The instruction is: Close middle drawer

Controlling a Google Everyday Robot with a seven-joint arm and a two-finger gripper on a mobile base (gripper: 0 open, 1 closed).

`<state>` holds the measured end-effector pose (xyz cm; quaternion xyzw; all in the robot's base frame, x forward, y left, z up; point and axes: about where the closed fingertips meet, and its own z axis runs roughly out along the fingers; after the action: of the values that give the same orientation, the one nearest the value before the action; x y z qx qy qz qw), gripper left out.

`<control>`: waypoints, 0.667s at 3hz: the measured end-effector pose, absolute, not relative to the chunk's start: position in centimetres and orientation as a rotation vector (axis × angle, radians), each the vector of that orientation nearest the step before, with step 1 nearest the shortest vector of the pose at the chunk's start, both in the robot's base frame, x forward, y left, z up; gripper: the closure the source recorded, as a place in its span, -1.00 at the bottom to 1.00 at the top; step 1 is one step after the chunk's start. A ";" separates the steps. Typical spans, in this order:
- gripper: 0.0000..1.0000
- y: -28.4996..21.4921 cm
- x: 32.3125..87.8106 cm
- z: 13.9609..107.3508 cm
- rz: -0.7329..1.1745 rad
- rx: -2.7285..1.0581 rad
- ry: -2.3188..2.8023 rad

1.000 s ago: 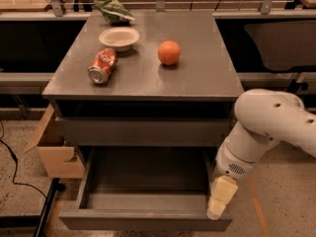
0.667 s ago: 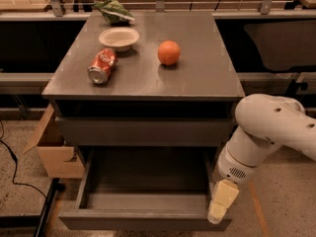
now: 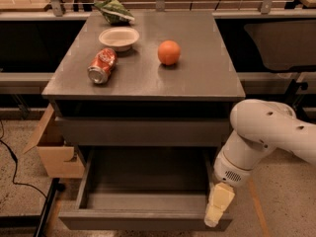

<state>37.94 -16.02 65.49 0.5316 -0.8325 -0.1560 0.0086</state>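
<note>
Well, the middle drawer [image 3: 140, 220] stands pulled far out of the cabinet [image 3: 207, 78], its front lip just above the bottom edge of view. My claw [image 3: 213, 219] hangs at that lip's right end, by the front corner. Whether it touches the lip I cannot tell, but it is wide apart. My white arm [image 3: 266, 132] fills the room to the cabinet's right. To the left, a cardboard box [image 3: 54, 152] sits close against the cabinet's side and a dark cable [image 3: 14, 167] crosses the floor. Above the open drawer, the upper drawer front [image 3: 140, 131] sits flush. On top lie a tipped soda can [image 3: 102, 65], a bowl [image 3: 119, 37], an orange [image 3: 169, 52] and a green bag [image 3: 114, 11], all back from the front edge. Everything under the drawer is cut off.
</note>
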 end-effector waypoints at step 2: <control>0.00 -13.4 34.8 56.8 -0.709 1.547 -2.501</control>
<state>34.82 -13.43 56.79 0.5106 -0.8254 -0.2338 0.0584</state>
